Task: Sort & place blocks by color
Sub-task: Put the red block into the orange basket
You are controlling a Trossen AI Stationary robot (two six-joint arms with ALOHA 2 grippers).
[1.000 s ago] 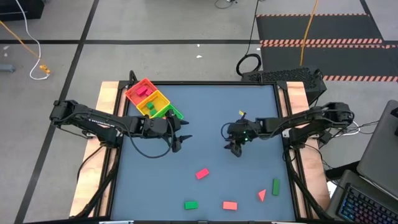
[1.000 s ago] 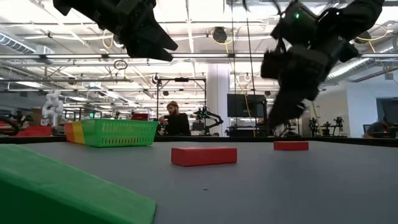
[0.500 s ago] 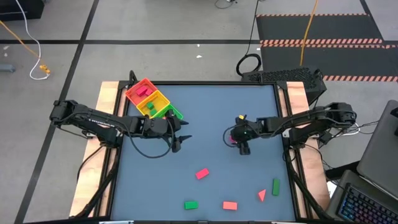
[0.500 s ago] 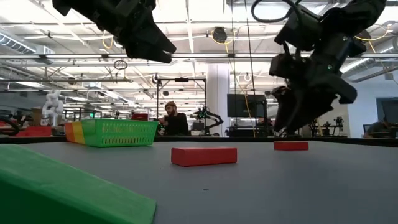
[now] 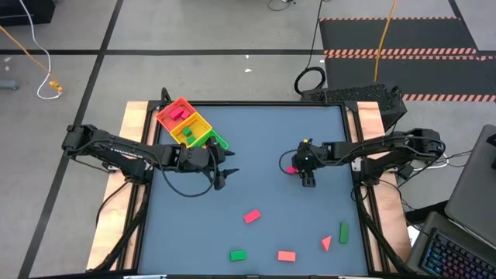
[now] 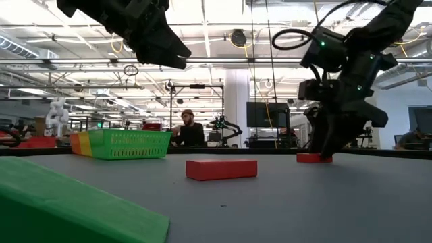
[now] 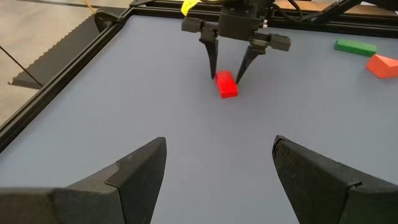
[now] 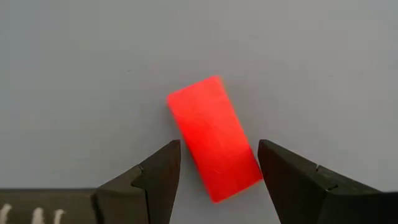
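Tray [image 5: 203,124], laptop [image 5: 457,252], seated person [image 6: 189,131].

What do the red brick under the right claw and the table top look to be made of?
The red brick looks like moulded plastic: even bright colour, smooth faces, crisp edges, though painted wood is possible. The table top looks like a matte blue-grey sheet or mat: flat and uniform, only a faint sheen in the low view.

No text, label, brand or number can be read anywhere.
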